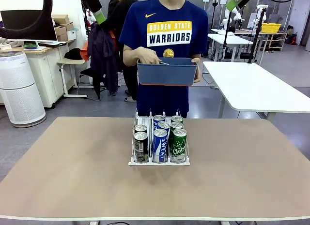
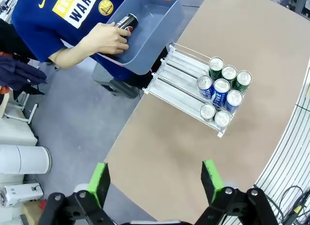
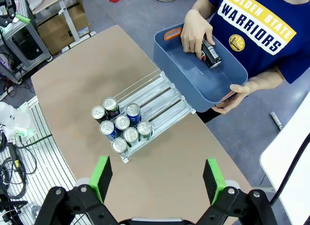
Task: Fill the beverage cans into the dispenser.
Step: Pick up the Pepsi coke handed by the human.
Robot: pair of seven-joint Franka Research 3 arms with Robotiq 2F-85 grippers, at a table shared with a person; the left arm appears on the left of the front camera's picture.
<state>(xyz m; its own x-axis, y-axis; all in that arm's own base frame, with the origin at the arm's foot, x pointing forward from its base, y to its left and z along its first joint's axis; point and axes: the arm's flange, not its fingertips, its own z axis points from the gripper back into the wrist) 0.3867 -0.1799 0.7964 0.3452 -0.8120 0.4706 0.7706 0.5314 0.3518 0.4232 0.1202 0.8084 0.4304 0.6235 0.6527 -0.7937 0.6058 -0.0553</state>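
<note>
**Both claws released above the desk; eight cans racked, one in the person's hand**

Left claw (image 2: pixel 156 176): released, green pads (image 2: pixel 100 179) spread wide with nothing between them. It hangs high over the desk (image 2: pixel 160 152), toward the left side.

Right claw (image 3: pixel 157 172): released as well, its pads (image 3: pixel 212 175) wide apart and empty. It is also high over the desk (image 3: pixel 77 75).

Dispenser (image 1: pixel 159 162): sits flat at the middle of the desk's far edge, well apart from both claws. It has three lanes split by thin wire dividers.

Beverage cans (image 1: pixel 160 145): eight stand upright in the dispenser, packed at its robot-side end.
- Left lane: two black.
- Middle lane: three blue with white lettering.
- Right lane: three green.

The far parts of the lanes (image 2: pixel 179 70) are bare.

Person: stands at the far side of the desk, holding a blue-grey bin (image 3: pixel 193 82) just past the far end of the dispenser (image 3: pixel 160 97) and clear of the desk top. One hand (image 3: pixel 232 97) holds the bin's side. The other hand (image 3: pixel 196 31) reaches inside and grips a black can (image 3: pixel 209 53), which lies tilted within the bin. The left wrist view shows this same hand (image 2: pixel 104 38) on the black can (image 2: pixel 127 22) inside the bin (image 2: pixel 145 36).
</note>
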